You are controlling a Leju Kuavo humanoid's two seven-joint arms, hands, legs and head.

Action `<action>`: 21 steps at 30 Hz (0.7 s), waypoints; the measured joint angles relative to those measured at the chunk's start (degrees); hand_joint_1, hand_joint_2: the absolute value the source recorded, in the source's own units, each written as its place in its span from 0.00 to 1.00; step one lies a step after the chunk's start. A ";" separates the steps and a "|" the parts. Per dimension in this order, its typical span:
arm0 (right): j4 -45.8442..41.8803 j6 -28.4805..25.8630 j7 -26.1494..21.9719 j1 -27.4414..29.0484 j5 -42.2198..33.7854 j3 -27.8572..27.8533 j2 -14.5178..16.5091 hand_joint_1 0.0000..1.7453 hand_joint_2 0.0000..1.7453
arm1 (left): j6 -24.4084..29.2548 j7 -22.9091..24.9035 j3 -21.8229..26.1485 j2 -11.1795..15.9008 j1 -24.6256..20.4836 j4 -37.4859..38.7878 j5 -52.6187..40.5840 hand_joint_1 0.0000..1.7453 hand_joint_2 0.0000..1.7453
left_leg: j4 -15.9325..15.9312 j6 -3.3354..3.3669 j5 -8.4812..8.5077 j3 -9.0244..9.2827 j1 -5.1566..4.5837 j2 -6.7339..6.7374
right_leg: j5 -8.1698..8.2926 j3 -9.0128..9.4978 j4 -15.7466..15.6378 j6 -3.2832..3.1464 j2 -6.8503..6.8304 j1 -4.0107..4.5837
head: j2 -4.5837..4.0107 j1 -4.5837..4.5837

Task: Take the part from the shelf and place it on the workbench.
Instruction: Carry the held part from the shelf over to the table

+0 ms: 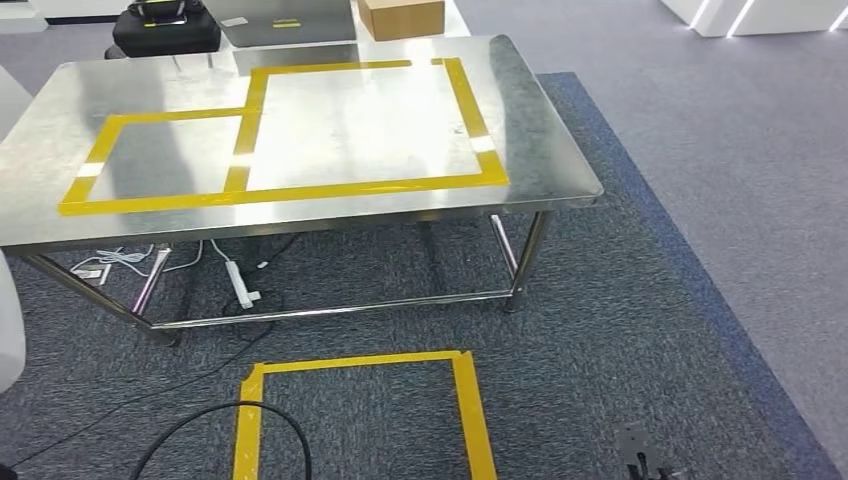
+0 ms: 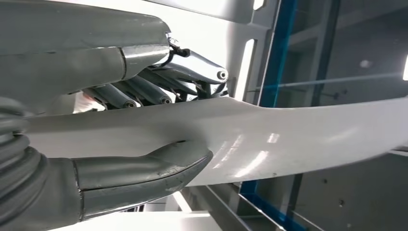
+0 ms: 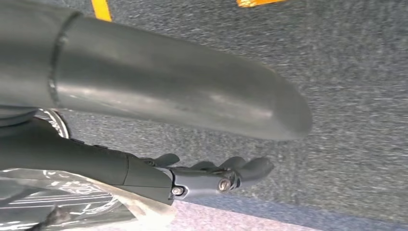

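My left hand (image 2: pixel 120 62) grips a long, smooth white part (image 2: pixel 288 139), with the thumb (image 2: pixel 144 173) on one face and the dark fingers (image 2: pixel 192 67) on the other. The part runs out past the hand across the left wrist view. A white curved edge (image 1: pixel 8 330), probably this part, shows at the left border of the head view. Ahead stands the steel workbench (image 1: pixel 540 130), its top marked with two yellow tape rectangles (image 1: pixel 360 185) and bare inside them. My right hand (image 3: pixel 192 180) hangs over the grey carpet, fingers stretched out and holding nothing.
On the carpet in front of the bench are a yellow tape square (image 1: pixel 470 400) and a black cable (image 1: pixel 200 420). A power strip (image 1: pixel 240 285) and white cords lie under the bench. Behind it stand a cardboard box (image 1: pixel 400 17) and a black bag (image 1: pixel 165 28).
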 joint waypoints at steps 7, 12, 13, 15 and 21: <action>0.00 -0.38 -0.38 0.13 0.39 0.00 -0.01 0.00 0.00 | -0.05 0.01 0.13 0.04 0.32 -0.04 0.29 1.00 1.00 | -2.03 -1.37 1.44 -7.07 1.03 0.22 | -4.60 4.89 -0.03 1.19 0.30 -0.82 | 0.00 -0.31; -0.01 -1.51 -1.71 -0.22 0.99 0.03 0.00 0.00 0.00 | -0.03 0.00 0.22 0.00 0.53 -0.50 0.25 1.00 1.00 | -7.06 0.65 5.09 -4.73 0.84 0.27 | -6.17 8.30 -0.49 3.48 0.13 -0.81 | 0.01 -0.67; -0.02 -1.66 -1.84 -0.34 1.02 0.04 -0.01 0.00 0.00 | -0.03 0.00 0.28 -0.04 0.57 -0.64 0.24 1.00 1.00 | -7.44 1.23 5.04 -3.92 0.91 0.18 | -5.89 8.10 0.95 3.78 0.07 -0.83 | -0.01 -0.58; -0.01 -2.04 -2.13 -0.54 1.03 0.07 -0.01 0.00 0.00 | 0.02 0.00 0.37 -0.15 0.66 -0.78 0.16 1.00 1.00 | -7.85 2.10 4.53 -2.31 0.94 0.18 | -6.91 4.52 6.71 3.92 0.01 -0.81 | -0.01 -0.22; 0.00 -3.17 -3.41 -0.08 0.98 0.07 -0.01 0.00 0.00 | 0.39 0.00 0.65 -0.29 1.04 -0.96 -0.04 1.00 1.00 | -8.00 2.56 0.41 2.19 0.40 -0.24 | -9.41 -6.16 11.33 3.14 0.04 -0.06 | 0.00 0.53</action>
